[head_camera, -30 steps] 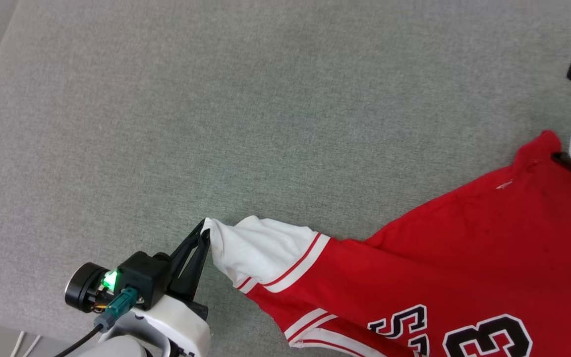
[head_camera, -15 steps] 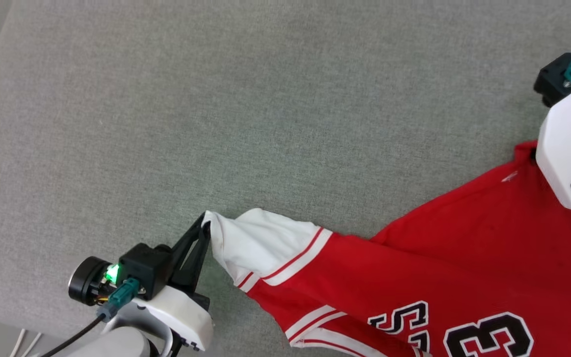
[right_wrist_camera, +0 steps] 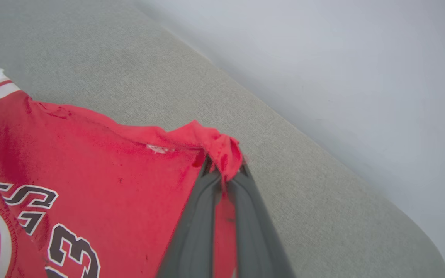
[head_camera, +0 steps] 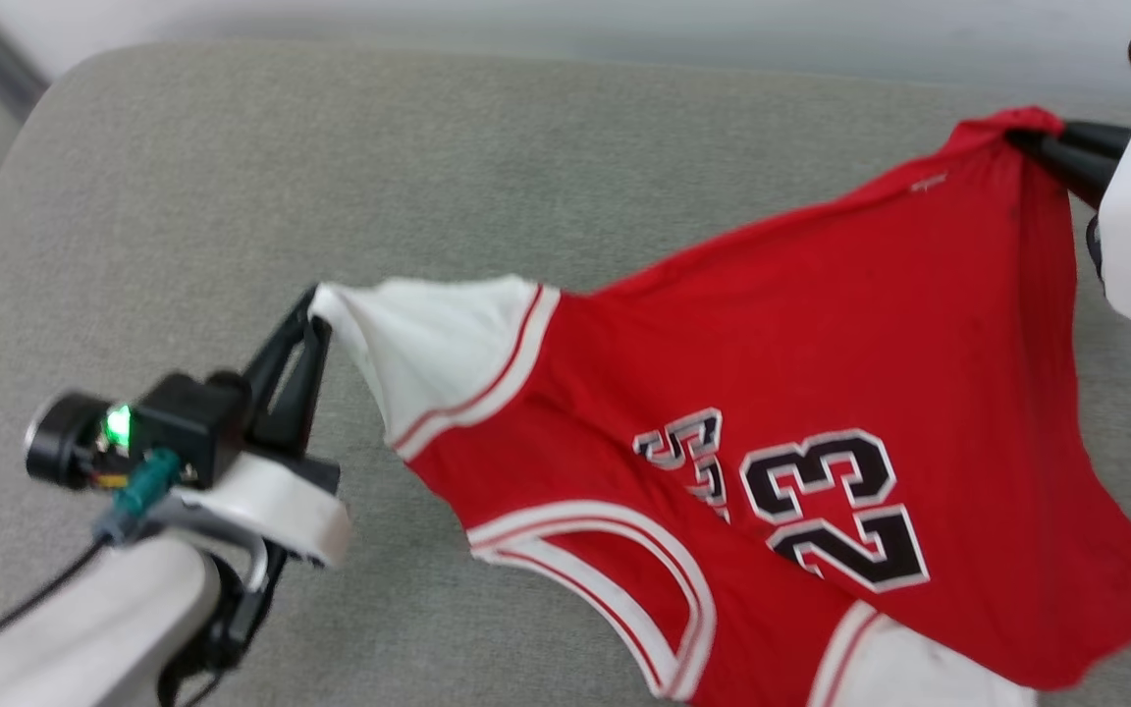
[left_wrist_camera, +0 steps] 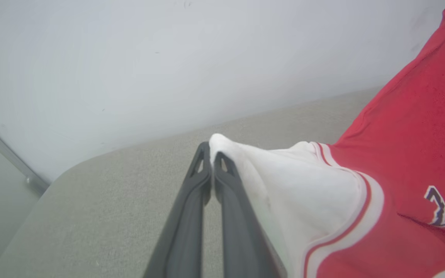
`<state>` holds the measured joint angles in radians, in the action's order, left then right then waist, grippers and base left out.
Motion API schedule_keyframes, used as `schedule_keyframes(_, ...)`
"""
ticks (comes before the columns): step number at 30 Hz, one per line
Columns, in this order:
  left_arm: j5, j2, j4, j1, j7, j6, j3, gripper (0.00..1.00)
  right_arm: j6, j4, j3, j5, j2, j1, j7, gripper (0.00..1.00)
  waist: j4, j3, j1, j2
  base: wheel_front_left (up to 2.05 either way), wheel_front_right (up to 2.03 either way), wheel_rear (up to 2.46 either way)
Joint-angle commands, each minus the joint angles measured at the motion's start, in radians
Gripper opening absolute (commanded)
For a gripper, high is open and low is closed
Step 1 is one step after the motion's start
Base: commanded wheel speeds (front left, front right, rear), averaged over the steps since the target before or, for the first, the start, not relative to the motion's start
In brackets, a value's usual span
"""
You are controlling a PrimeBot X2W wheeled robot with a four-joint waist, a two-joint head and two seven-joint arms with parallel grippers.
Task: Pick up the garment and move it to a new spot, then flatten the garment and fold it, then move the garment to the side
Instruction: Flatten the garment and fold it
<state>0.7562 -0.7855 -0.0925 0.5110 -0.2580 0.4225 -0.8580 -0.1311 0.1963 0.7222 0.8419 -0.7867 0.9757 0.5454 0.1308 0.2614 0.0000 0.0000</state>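
Note:
The garment [head_camera: 811, 344] is a red jersey with white sleeves and black "23" lettering, stretched in the air above the grey cushion between my two grippers. My left gripper [head_camera: 315, 312] is shut on the tip of a white sleeve [left_wrist_camera: 284, 173], at the left in the head view. My right gripper [head_camera: 1032, 137] is shut on a bunched red corner [right_wrist_camera: 222, 148] at the upper right. The lower part of the garment hangs down toward the bottom edge of the head view. The left wrist view has the left gripper [left_wrist_camera: 211, 154] pinching white cloth.
The grey upholstered surface [head_camera: 232, 216] spreads under the garment, with a rounded corner at the upper left. A pale wall [left_wrist_camera: 168, 58] stands behind its far edge. A metal strip [left_wrist_camera: 6, 154] runs down the wall at the left.
My right gripper has shut on the red corner and lifted it. Both arms have raised the garment off the cushion. The head camera has tilted up, so the far edge and wall show.

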Motion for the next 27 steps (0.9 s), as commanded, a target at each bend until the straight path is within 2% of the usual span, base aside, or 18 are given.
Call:
schedule_keyframes(1,-0.018,-0.011,0.003,0.061,0.010,-0.013,0.016,0.00,0.001,-0.005,-0.012,-0.012,0.008,0.024,-0.032,0.00,-0.040,-0.028,0.0000,0.0000,0.00,0.00,0.00)
schedule_keyframes(7,-0.042,-0.006,0.035,0.231,0.041,-0.059,0.058,0.00,0.001,0.000,-0.060,-0.069,0.044,0.078,-0.095,0.00,-0.073,-0.012,0.0000,0.0000,0.00,0.00,0.00)
schedule_keyframes(13,-0.075,0.016,0.119,0.466,0.079,-0.123,0.102,0.00,0.001,0.035,-0.135,-0.154,0.120,0.194,-0.126,0.00,-0.108,0.047,0.0000,0.0000,0.00,0.00,0.00)
schedule_keyframes(20,-0.123,0.092,0.267,0.794,0.122,-0.207,0.132,0.00,0.001,0.130,-0.218,-0.267,0.221,0.399,-0.126,0.00,-0.127,0.136,0.0000,0.0000,0.00,0.00,0.00)
schedule_keyframes(27,-0.163,0.174,0.437,1.111,0.134,-0.282,0.153,0.00,0.001,0.237,-0.252,-0.371,0.272,0.633,-0.118,0.00,-0.134,0.232,0.0000,0.0000,0.00,0.00,0.00)
